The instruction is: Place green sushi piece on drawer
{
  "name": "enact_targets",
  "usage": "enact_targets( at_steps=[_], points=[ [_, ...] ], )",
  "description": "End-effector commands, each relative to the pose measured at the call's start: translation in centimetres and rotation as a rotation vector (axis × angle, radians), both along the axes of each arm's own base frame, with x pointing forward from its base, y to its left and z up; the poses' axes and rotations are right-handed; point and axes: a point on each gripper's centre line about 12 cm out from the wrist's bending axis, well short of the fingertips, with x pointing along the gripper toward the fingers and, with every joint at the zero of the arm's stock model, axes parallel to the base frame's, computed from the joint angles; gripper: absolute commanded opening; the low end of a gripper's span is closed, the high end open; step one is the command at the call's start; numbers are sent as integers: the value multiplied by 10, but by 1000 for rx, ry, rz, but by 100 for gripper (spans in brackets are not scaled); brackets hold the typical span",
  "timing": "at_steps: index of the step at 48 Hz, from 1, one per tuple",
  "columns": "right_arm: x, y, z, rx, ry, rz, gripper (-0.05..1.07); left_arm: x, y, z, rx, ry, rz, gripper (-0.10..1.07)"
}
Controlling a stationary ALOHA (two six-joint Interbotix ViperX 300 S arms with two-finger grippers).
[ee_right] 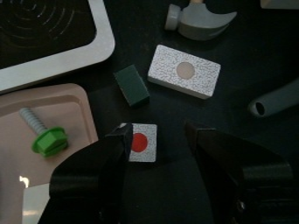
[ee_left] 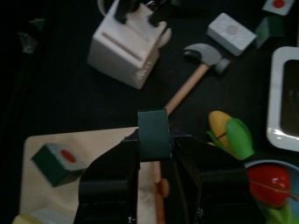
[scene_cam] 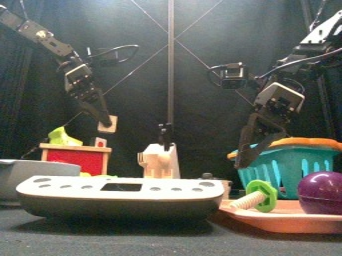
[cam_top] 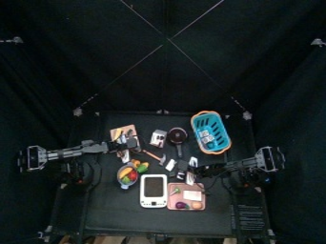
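Observation:
My left gripper (ee_left: 152,147) is shut on a small green sushi piece (ee_left: 152,127) and holds it over the edge of the drawer's pale wooden top (ee_left: 100,150). In the front view the left gripper (scene_cam: 102,118) hangs just above the red and yellow drawer (scene_cam: 74,158). Another green piece with a red dot (ee_left: 56,163) lies on the drawer top. My right gripper (ee_right: 163,164) is open and low over the table, around a white piece with a red dot (ee_right: 142,141). A dark green block (ee_right: 131,87) lies beside it.
A blue basket (cam_top: 209,132) stands at the back right. A white toy stove and a pink tray (ee_right: 30,109) with a green bolt (ee_right: 47,140) lie at the front. A toy hammer (ee_left: 193,70) and a white toy (ee_left: 122,48) lie mid-table.

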Motion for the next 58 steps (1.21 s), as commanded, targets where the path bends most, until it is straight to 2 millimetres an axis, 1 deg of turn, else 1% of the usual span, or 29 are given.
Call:
enact_targets(
  at_steps=[1,13,18,32,39,58],
  points=[
    [5,-1,10,-2,-32,2,85,-2,7,4,28,-8,13,56],
    [5,-2,9,-2,-31,0,85,-9,17,-6,27,1,49,56],
    [5,-2,9,-2,-29,-1,85,-13,20,-10,29,-8,65,59],
    [5,-2,9,-2,-30,1,85,-16,21,-18,37,-30,66,80],
    [6,-2,9,-2,-31,-1,85,-14,21,-15,41,-40,64,85],
    [5,-2,9,-2,-29,-1,85,-15,20,-12,49,-62,64,86]
  ],
)
